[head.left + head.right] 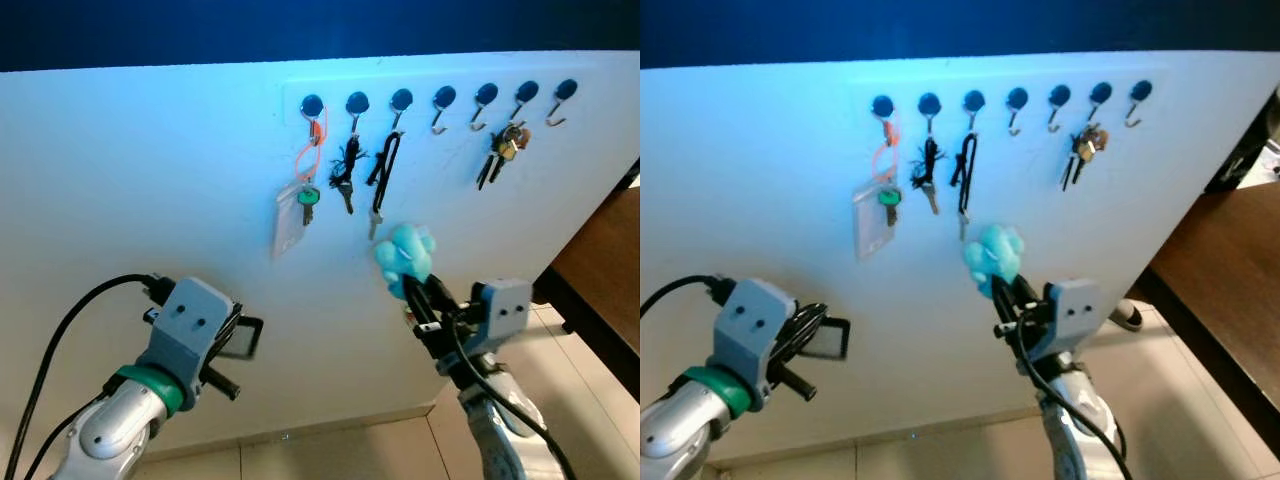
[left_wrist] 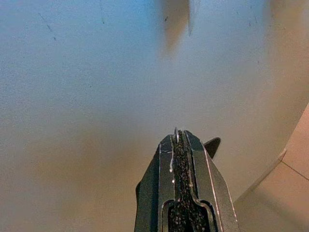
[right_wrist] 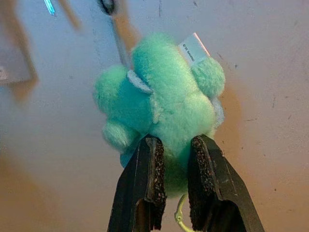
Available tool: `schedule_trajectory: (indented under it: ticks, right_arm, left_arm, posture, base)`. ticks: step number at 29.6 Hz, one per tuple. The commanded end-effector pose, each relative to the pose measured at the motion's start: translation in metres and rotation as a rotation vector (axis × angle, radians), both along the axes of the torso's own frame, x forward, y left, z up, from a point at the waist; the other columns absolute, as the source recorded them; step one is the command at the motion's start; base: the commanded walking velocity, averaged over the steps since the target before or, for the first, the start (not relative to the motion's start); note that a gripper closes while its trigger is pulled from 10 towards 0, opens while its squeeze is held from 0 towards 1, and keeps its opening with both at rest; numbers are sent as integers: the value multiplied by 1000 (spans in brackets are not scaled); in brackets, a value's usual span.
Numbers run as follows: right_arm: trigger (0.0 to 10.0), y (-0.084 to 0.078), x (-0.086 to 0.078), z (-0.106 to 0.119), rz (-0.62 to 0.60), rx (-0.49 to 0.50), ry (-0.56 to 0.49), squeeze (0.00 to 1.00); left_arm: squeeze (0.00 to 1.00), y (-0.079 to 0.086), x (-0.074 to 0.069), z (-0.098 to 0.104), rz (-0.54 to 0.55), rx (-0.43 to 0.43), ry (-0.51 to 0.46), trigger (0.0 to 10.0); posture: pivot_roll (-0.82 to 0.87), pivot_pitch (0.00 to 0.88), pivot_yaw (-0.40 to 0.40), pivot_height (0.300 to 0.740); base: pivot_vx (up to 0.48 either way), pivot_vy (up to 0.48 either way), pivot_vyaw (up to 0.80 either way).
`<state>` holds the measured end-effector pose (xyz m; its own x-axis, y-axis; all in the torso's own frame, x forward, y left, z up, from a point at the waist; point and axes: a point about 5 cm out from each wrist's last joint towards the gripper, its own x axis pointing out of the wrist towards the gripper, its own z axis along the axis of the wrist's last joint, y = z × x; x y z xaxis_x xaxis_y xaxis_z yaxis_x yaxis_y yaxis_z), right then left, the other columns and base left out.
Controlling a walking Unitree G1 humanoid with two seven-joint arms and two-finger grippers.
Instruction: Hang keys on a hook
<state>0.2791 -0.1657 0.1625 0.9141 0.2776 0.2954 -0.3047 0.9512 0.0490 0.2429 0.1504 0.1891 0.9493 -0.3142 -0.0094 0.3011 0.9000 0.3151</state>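
Observation:
A row of black-knobbed hooks (image 1: 444,98) runs along the white wall. My right gripper (image 1: 412,288) is shut on a fluffy teal plush keychain (image 1: 405,255), held up in front of the wall below the hooks. The right wrist view shows the plush keychain (image 3: 164,104) squeezed between both pads (image 3: 153,181), with a thin green ring (image 3: 179,220) dangling under it. My left gripper (image 1: 250,338) is raised at the lower left near the wall, its fingers (image 2: 179,193) pressed together with nothing between them.
An orange lanyard with a badge and green-capped key (image 1: 305,190), a black key bunch (image 1: 346,170) and a black strap (image 1: 384,170) hang on the left hooks. Another key bunch (image 1: 503,148) hangs further right. A dark wooden table (image 1: 605,270) stands at the right.

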Motion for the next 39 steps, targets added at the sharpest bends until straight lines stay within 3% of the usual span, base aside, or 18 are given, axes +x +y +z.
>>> schedule_trajectory:
  ticks: [1,5,13,21,25,29,39]
  right_arm:
    - [10000,1,-4,1,-2,-16,-7,0]
    - [10000,2,-3,4,-9,-28,-26,0]
    - [10000,-5,-13,49,-53,-65,-190,0]
    - [10000,-5,-6,82,-52,-90,-315,0]
    - [10000,-2,6,115,-18,-131,-441,0]
    - [10000,3,7,142,24,-154,-533,0]
    - [10000,8,5,165,75,-193,-624,0]
  left_arm:
    - [0,0,5,-1,21,5,-5,10000]
    - [0,-2,7,0,22,5,-12,10000]
    - [0,-6,13,-1,10,3,-14,10000]
    - [0,-9,17,1,9,0,-26,10000]
    - [0,-10,20,1,14,1,-35,10000]
    - [0,-11,21,1,15,6,-40,10000]
    - [0,-13,23,-1,3,9,-39,10000]
  posture:
    - [33,83,79,740]
    - [32,83,79,740]
    - [7,83,98,740]
    - [11,77,103,740]
    - [25,67,104,740]
    - [34,59,105,740]
    - [34,53,115,740]
  base:
    - [0,0,0]
    - [0,0,0]
    - [0,0,0]
    - [0,0,0]
    - [0,0,0]
    - [0,0,0]
    - [0,0,0]
